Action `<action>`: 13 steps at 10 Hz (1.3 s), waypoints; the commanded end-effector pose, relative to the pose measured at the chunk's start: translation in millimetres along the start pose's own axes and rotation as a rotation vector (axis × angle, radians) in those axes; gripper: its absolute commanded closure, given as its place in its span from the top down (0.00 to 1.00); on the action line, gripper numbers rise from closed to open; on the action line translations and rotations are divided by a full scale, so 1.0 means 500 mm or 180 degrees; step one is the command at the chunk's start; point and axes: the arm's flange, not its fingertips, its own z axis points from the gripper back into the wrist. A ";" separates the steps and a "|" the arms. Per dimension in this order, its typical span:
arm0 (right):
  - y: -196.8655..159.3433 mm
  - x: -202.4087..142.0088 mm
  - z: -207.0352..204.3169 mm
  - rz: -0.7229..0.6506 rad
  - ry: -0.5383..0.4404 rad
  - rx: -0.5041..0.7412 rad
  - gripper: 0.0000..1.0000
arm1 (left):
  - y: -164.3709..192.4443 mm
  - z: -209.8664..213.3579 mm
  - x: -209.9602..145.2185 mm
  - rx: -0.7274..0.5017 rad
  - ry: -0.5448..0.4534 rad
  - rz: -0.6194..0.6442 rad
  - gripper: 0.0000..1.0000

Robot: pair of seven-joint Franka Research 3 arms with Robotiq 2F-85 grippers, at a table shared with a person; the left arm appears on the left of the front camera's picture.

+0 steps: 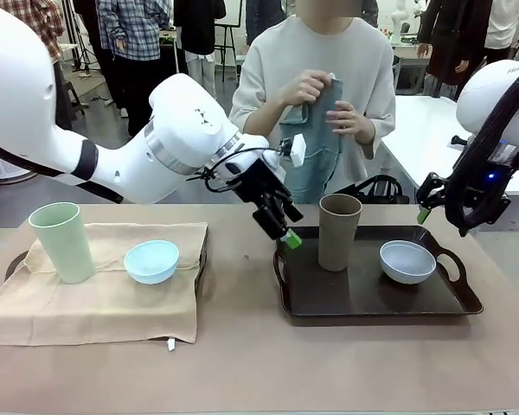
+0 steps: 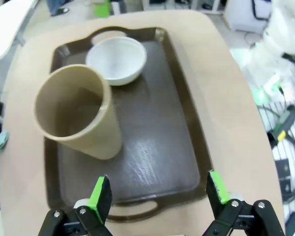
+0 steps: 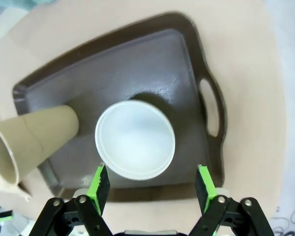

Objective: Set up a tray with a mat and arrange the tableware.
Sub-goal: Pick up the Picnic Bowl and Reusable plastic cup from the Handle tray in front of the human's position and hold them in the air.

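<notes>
Our left gripper (image 1: 287,235) hangs over the left handle end of the dark tray (image 1: 355,292), fingers spread wide and holding nothing. The tan cup (image 1: 339,232) stands upright on the tray's left half, just beyond the gripper. Our right gripper (image 3: 151,184) hovers above the tray's right half, likewise spread and empty, with the white bowl (image 3: 135,139) directly below it.

The tray floor is bare, and the person (image 1: 264,82) behind the tray holds a folded grey-blue mat (image 1: 316,147). We judge the step to be clearing the tray for that mat.

To do it well, we should approach the cup from the side, low on its wall, and close gently, since a tall light cup likely tips easily. For the bowl, we should pinch one edge of the rim and lift straight up.

The pale green cup (image 1: 62,242) and light blue bowl (image 1: 151,261) sit on a beige mat (image 1: 104,298) well to the left of the dark tray.
</notes>
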 end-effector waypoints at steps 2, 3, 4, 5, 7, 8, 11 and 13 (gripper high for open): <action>-0.009 0.035 -0.045 -0.0129 -0.0159 -0.0140 0.90 | 0.079 -0.044 0.010 -0.0036 -0.0349 0.0158 1.00; -0.012 0.026 -0.054 -0.0061 -0.0132 -0.0141 0.90 | 0.087 -0.061 -0.005 -0.0070 -0.0414 0.0087 1.00; -0.011 0.016 -0.066 0.0019 -0.0076 -0.0117 0.90 | 0.098 -0.069 -0.017 -0.0070 -0.0513 -0.0021 1.00; -0.020 0.006 -0.079 0.0056 -0.0017 -0.0162 0.90 | 0.104 -0.077 -0.032 -0.0065 -0.0567 -0.0082 1.00; -0.033 -0.012 -0.099 0.0186 0.0125 -0.0245 0.90 | 0.126 -0.090 -0.051 -0.0044 -0.0622 -0.0101 1.00; -0.030 -0.016 -0.111 0.0228 0.0148 -0.0310 0.90 | 0.134 -0.095 -0.052 -0.0037 -0.0639 -0.0128 1.00; -0.006 -0.007 -0.148 0.0580 0.0110 -0.0370 0.90 | 0.157 -0.127 -0.041 0.0058 -0.0693 -0.0108 1.00; -0.027 -0.018 -0.125 0.0294 0.0185 -0.0327 0.90 | 0.144 -0.106 -0.054 -0.0053 -0.0521 -0.0102 1.00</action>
